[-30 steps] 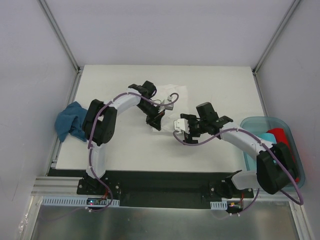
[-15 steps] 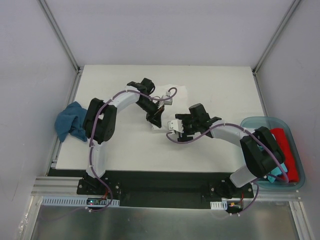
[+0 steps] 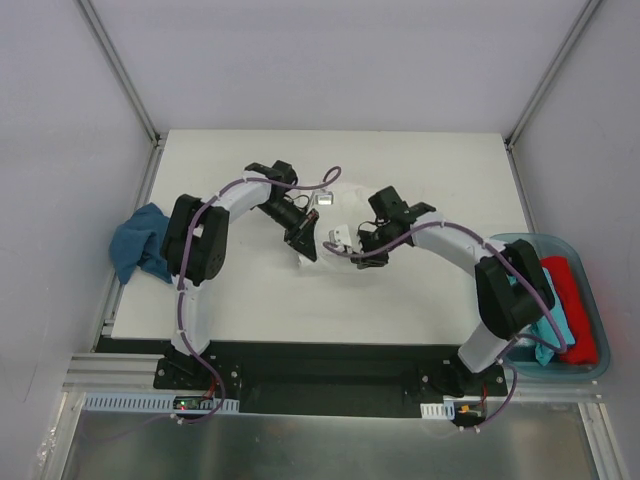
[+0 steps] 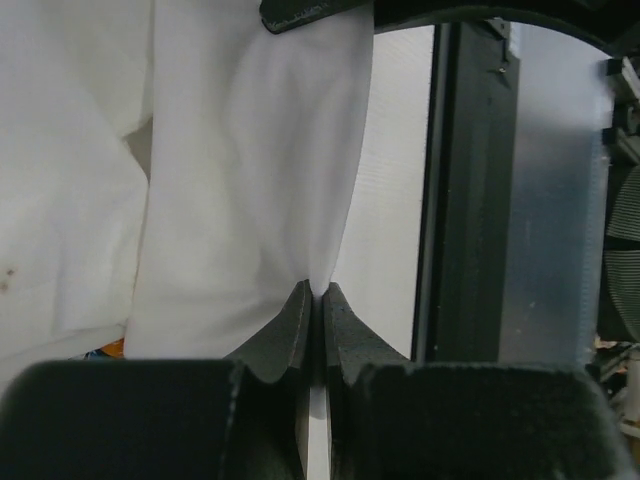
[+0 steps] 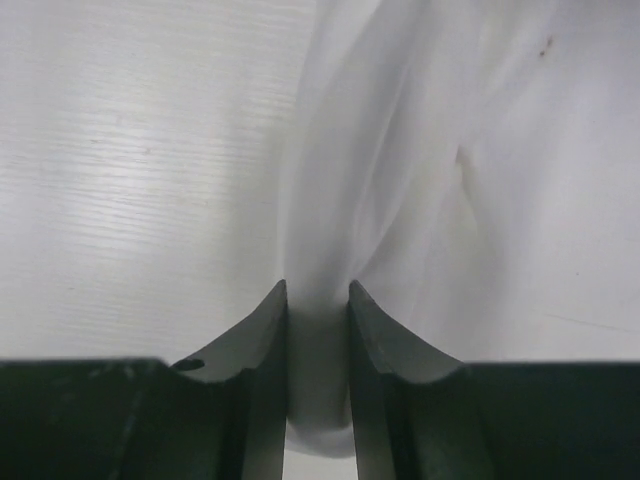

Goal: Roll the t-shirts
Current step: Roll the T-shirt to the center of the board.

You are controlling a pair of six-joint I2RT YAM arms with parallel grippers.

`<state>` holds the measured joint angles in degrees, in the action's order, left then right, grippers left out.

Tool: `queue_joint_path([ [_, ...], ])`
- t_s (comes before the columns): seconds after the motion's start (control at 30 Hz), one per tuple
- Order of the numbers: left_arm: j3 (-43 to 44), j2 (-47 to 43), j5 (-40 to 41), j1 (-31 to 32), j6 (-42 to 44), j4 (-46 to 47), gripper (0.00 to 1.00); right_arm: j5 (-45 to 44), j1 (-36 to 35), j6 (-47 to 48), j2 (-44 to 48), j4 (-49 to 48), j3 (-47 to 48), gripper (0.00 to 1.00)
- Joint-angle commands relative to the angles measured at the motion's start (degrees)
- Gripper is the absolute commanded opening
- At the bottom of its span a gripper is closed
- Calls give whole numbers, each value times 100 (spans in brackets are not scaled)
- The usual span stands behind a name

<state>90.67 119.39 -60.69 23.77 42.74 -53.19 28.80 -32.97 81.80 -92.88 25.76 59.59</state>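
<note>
The white t-shirt [image 3: 352,190] lies in the middle of the table, mostly covered by both arms. In the left wrist view its fabric [image 4: 250,150] spreads ahead in loose folds, and my left gripper [image 4: 317,292] is shut on a thin edge of it. My right gripper [image 5: 318,298] is shut on a thicker bunch of the same white cloth [image 5: 480,150], which fills the gap between the fingers. From above, the left gripper [image 3: 303,243] and the right gripper [image 3: 340,243] sit close together at the shirt's near edge.
A blue-teal t-shirt [image 3: 140,245] lies crumpled over the table's left edge. A clear plastic bin [image 3: 497,248] stands at the right edge and holds a red t-shirt [image 3: 572,295] and a teal one [image 3: 552,332]. Metal frame posts rise at the back corners.
My right arm has swung left to the shirt's near edge and its jaws have shut on the white fabric. The left gripper, still shut on the cloth, has shifted slightly left.
</note>
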Motion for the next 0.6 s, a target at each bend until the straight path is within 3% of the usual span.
queue_joint_path([
  [0.0, 64, 136, -777, -206, -222, -1043, 0, 961, 352, 214, -800, 3134, 1210, 22],
  [0.13, 336, 453, -1173, -302, -266, -1598, 0, 1381, 633, 74, -1328, 4190, 1765, 18],
  [0.33, 697, 971, -1402, -478, -653, -1669, 0, 1891, 1134, -138, -2136, 4893, 2370, 17],
  [0.57, 1242, 1691, -1069, -566, -785, -1651, 0, 2042, 1399, 459, -3499, 6485, 3514, 18],
])
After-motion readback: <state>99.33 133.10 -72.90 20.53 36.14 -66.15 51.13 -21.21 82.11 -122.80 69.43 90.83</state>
